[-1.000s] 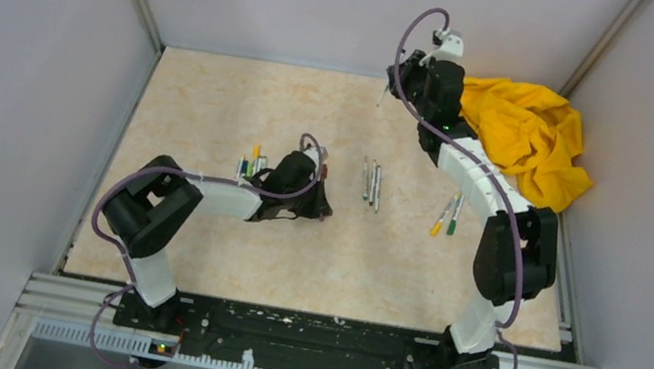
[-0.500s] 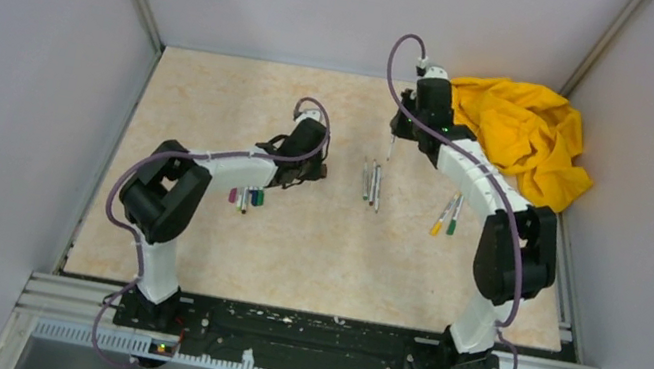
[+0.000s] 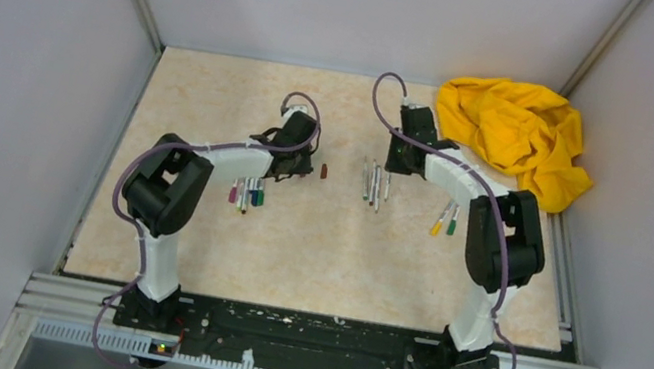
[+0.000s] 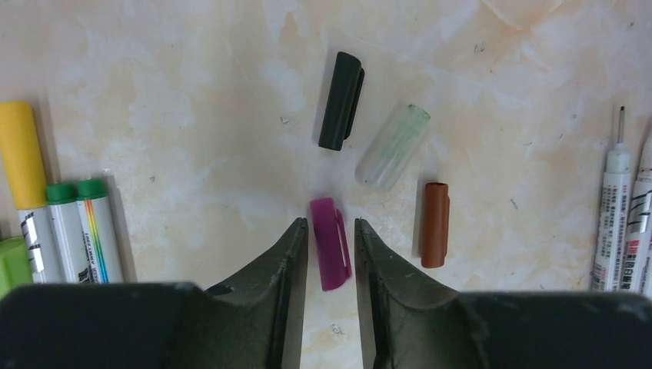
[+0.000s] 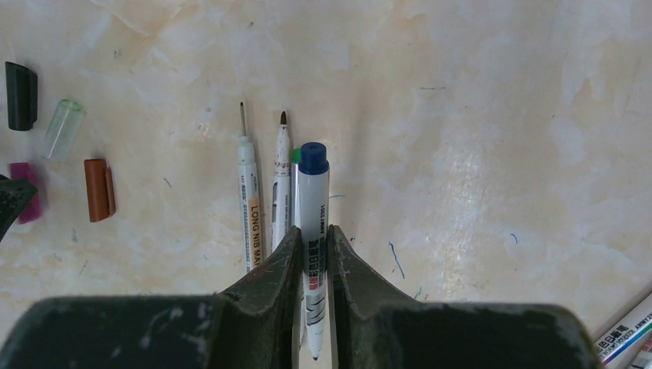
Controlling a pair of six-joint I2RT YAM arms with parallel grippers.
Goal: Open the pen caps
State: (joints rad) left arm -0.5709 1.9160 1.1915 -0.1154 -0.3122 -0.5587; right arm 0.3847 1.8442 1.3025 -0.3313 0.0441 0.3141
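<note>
Purple cap [image 4: 330, 254] loose within left pincer [image 4: 330, 224]

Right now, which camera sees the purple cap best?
The left wrist camera. The purple cap lies close up and sharp between the open fingers of the left gripper. The right wrist camera catches only a bit of it at its left edge. From the top camera I cannot pick it out.

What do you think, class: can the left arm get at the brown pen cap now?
Probably yes. The brown pen cap lies uncovered on the table, just beside the left gripper. Only the magenta cap, lying between the gripper's parted jaws, would have to be left behind first.
</note>
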